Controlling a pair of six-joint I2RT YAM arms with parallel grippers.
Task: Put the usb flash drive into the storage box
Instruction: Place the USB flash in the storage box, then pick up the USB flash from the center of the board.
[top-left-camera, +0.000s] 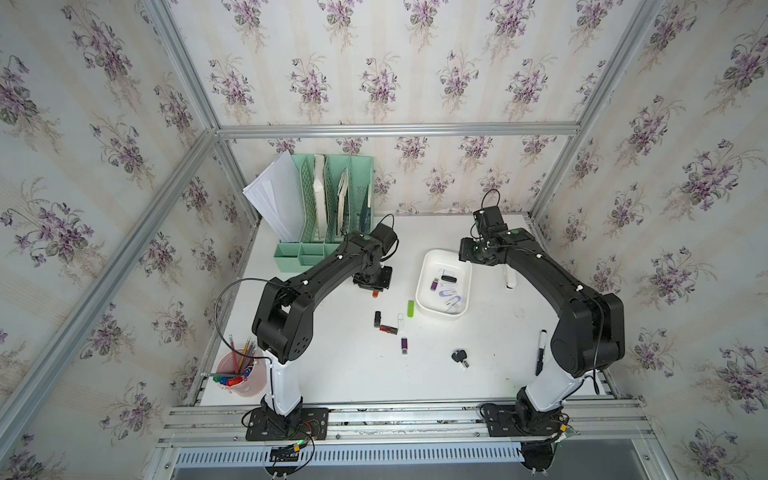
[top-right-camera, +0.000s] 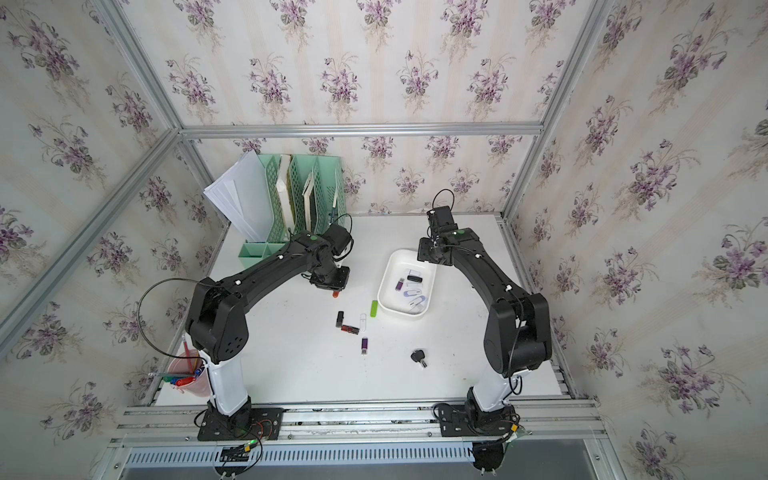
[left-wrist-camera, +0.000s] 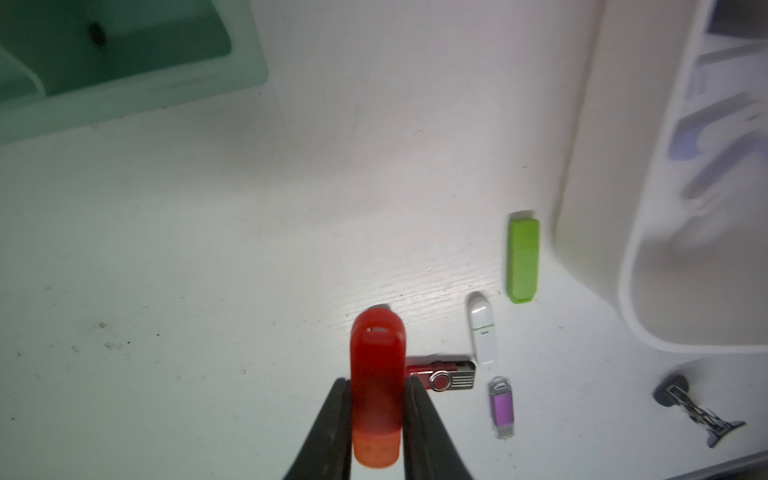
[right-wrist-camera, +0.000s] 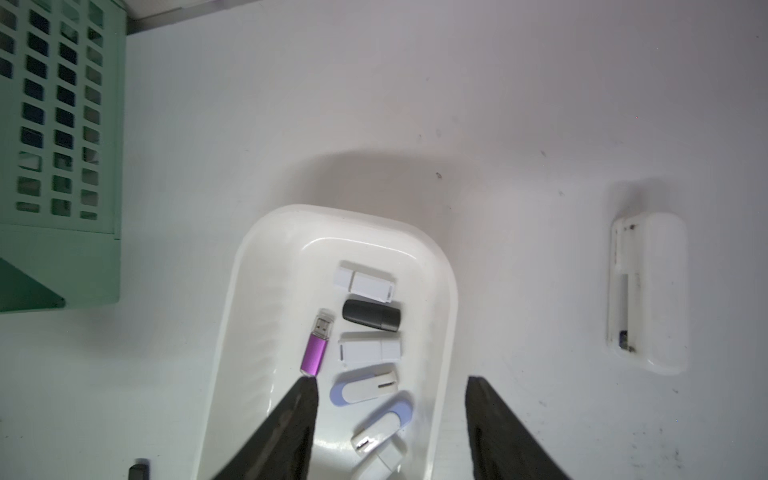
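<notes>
Over the white table (top-left-camera: 332, 374), in both top views, the left gripper (top-left-camera: 374, 287) hangs just in front of the mint-green file organizer (top-left-camera: 328, 199). The red tip of the usb flash drive (top-left-camera: 375, 294) pokes out beneath it, well apart from the storage box (top-left-camera: 420, 291). The right gripper (top-left-camera: 471, 255) sits over the box's far end. Loose on the table between the arms lie a green drive (top-left-camera: 410, 308) just beside the box wall, a white drive (top-left-camera: 401, 321), a black drive (top-left-camera: 377, 318), a red-and-silver swivel drive (top-left-camera: 388, 329) and a purple drive (top-left-camera: 404, 345). A bunch of keys (top-left-camera: 460, 357) lies nearer the front.

From the left wrist, the left gripper (left-wrist-camera: 377, 384) is pinching the usb flash drive (left-wrist-camera: 377, 353), both jaws pressed against its sides. The storage box (left-wrist-camera: 623, 291) shows large but blurred off to one side, with some drives visible inside.

From the right wrist, the right gripper (right-wrist-camera: 391, 381) stands spread wide with nothing between its jaws, above the storage box (right-wrist-camera: 249, 291). Inside lie a purple metal drive (right-wrist-camera: 316, 351), a black capped drive (right-wrist-camera: 372, 318), white drives (right-wrist-camera: 365, 282) and blue-and-white swivel drives (right-wrist-camera: 363, 388). A white case (right-wrist-camera: 660, 291) lies on the table, apart from the box.
</notes>
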